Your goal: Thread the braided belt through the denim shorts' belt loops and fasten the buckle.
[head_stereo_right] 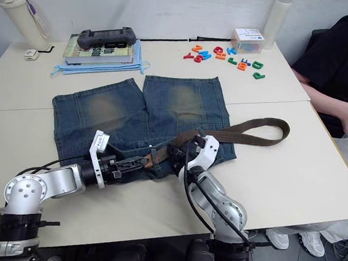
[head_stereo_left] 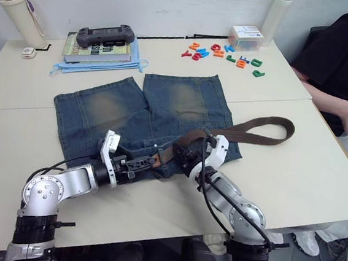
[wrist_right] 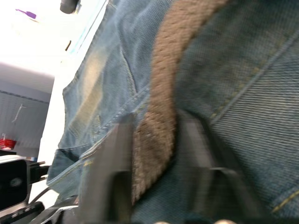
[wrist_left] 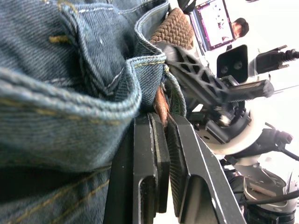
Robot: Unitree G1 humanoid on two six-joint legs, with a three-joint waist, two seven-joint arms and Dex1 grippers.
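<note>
**Belt tip pinched at the waistband**

The left claw (head_stereo_left: 148,162) is closed on the tan tip of the braided belt (head_stereo_left: 255,131) at the denim shorts' (head_stereo_left: 145,112) waistband. The right claw (head_stereo_left: 187,156) straddles the strap just beside, not clamping it. The belt's long axis runs rightward from the shorts.

Denim shorts (head_stereo_left: 144,118): coarse blue twill cloth, matt, with faded pale patches. Braided belt (head_stereo_left: 257,129): rough woven brown strap, matt, with a smooth tan leather tip (wrist_left: 161,105). Table (head_stereo_left: 306,162): smooth, matt cream surface. Left hand (wrist_left: 161,154) fingers (wrist_left: 147,186): matt black plastic.
</note>
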